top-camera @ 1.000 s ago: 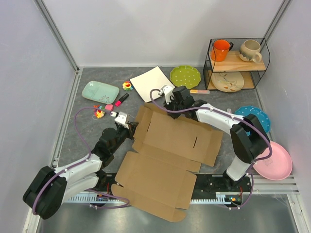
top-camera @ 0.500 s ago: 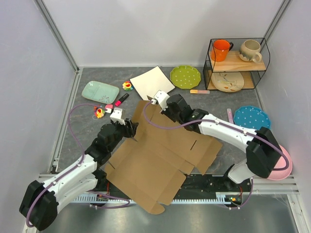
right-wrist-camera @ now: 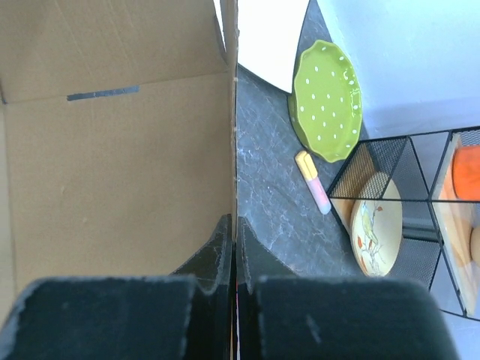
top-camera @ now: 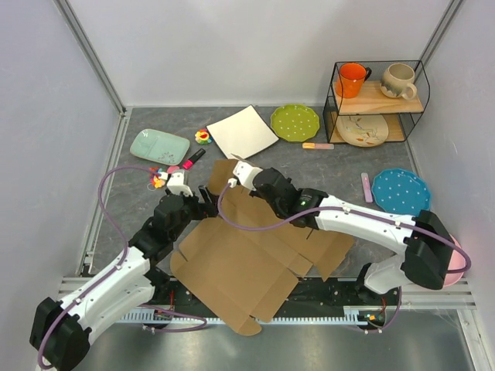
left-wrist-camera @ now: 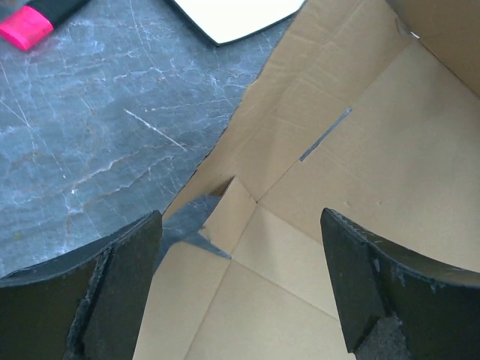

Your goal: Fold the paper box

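The paper box (top-camera: 255,255) is a flat brown cardboard sheet with flaps and slots in the middle of the table, its near corner over the front rail. My right gripper (top-camera: 246,184) is shut on the sheet's far edge; in the right wrist view its fingertips (right-wrist-camera: 232,223) pinch the thin edge of the paper box (right-wrist-camera: 112,165), which stands raised. My left gripper (top-camera: 207,202) hangs open over the sheet's left side. In the left wrist view the left gripper (left-wrist-camera: 240,217) holds nothing, with the paper box (left-wrist-camera: 337,195) lying below it.
A white square plate (top-camera: 242,133), a green plate (top-camera: 295,122) and a pastel highlighter (top-camera: 318,145) lie behind the box. A mint tray (top-camera: 159,145), a pink marker (top-camera: 189,161) and small toys sit left. A wire rack (top-camera: 377,100) with mugs, a blue plate (top-camera: 402,189) and a pink plate (top-camera: 458,267) are on the right.
My left gripper opened and let go of the cardboard. My right gripper stayed shut on the far edge and rose.
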Controlling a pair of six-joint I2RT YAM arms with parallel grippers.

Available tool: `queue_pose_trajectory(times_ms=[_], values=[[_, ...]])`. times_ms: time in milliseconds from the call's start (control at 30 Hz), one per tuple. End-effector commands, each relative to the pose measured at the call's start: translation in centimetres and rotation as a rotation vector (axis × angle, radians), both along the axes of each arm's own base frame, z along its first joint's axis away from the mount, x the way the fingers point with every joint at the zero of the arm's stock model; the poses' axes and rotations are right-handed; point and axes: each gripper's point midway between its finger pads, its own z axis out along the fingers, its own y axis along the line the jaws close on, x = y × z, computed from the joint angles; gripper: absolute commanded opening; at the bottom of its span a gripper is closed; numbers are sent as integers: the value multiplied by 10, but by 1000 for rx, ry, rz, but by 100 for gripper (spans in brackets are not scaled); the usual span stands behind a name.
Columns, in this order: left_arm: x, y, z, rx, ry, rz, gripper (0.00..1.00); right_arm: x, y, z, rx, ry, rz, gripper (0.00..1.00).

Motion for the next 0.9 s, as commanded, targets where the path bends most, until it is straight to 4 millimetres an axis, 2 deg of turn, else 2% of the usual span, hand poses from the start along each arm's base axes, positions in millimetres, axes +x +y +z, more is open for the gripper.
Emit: queue_pose_trajectory(times_ms=[0,100,133,167,233,267,333,367,400,500,700,867], values=[[-2,-6,32,-159,-14,32,93,-5,-9,23,95,-12,-35,0],[-2,-4,50,-162,-69,24,93,-9,-8,29,192,44,-38,0],[-1,-4,55,-157,-84,22,94,-13,0,28,252,98,-15,0],[0,-4,63,-135,-110,6,95,-15,-1,36,284,119,-7,0],[3,-7,67,-113,-128,-9,95,-15,-1,42,339,155,1,0],[5,-8,72,-95,-143,-18,95,-23,3,45,382,195,31,0],[9,-9,73,-73,-147,-22,95,-20,0,54,431,220,30,0],[12,-10,82,-65,-176,-26,96,-27,4,57,485,275,58,0],[13,-12,85,-60,-189,-39,96,-20,-3,63,527,290,43,0],[16,-25,101,-57,-257,-111,96,-19,-7,73,674,415,73,0],[25,-27,115,-28,-304,-115,96,-20,-12,74,827,595,117,0],[24,-33,124,-30,-363,-156,97,-20,-6,76,920,687,139,0]])
